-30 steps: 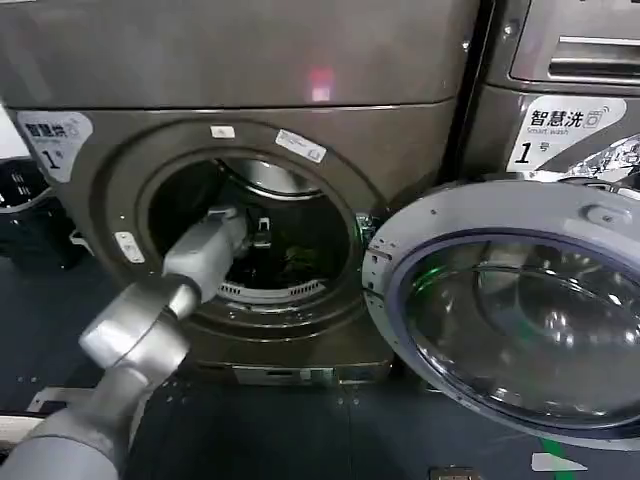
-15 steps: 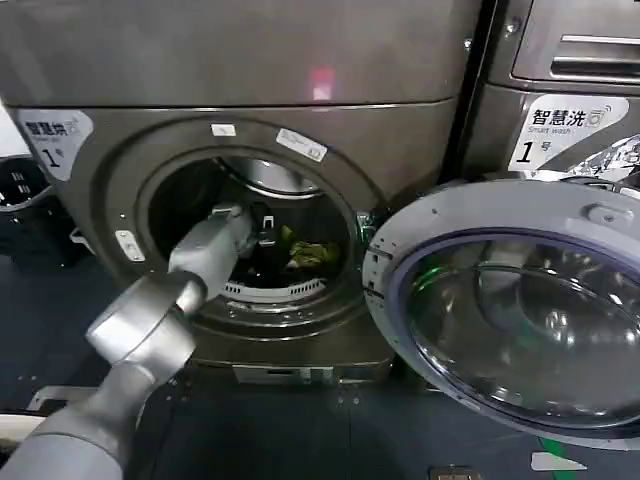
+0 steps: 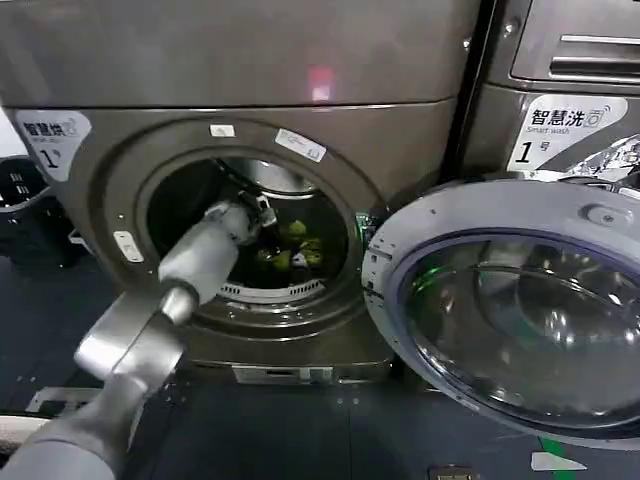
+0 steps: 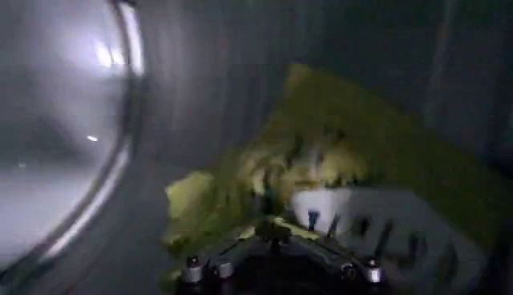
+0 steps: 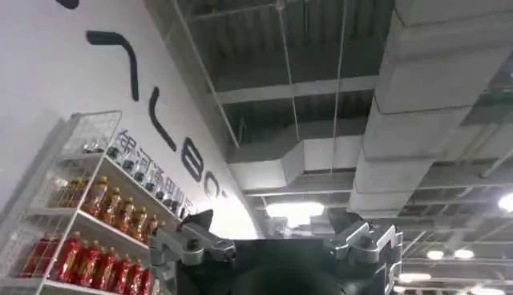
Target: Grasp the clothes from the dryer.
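The dryer (image 3: 400, 140) stands in front of me, its glass door (image 3: 520, 310) swung open to the right. My left arm reaches through the round mouth into the drum. In there the left gripper (image 3: 265, 215) sits right against the clothes (image 3: 292, 246), a small yellow-green bundle raised off the drum floor. In the left wrist view the jaws of the left gripper (image 4: 272, 231) meet at a point in the yellow-green clothes (image 4: 321, 148), shut on the fabric. The right gripper (image 5: 274, 231) points up at the ceiling, open and holding nothing.
A second grey machine (image 3: 570, 60) with a drawer handle stands at the right behind the open door. A black basket (image 3: 25, 215) sits on the floor at the far left. A perforated pale grille (image 4: 385, 236) is set in the lower rim of the dryer's mouth, in front of the cloth.
The yellow-green bundle has risen inside the drum. The left gripper has shifted up and slightly back with it.
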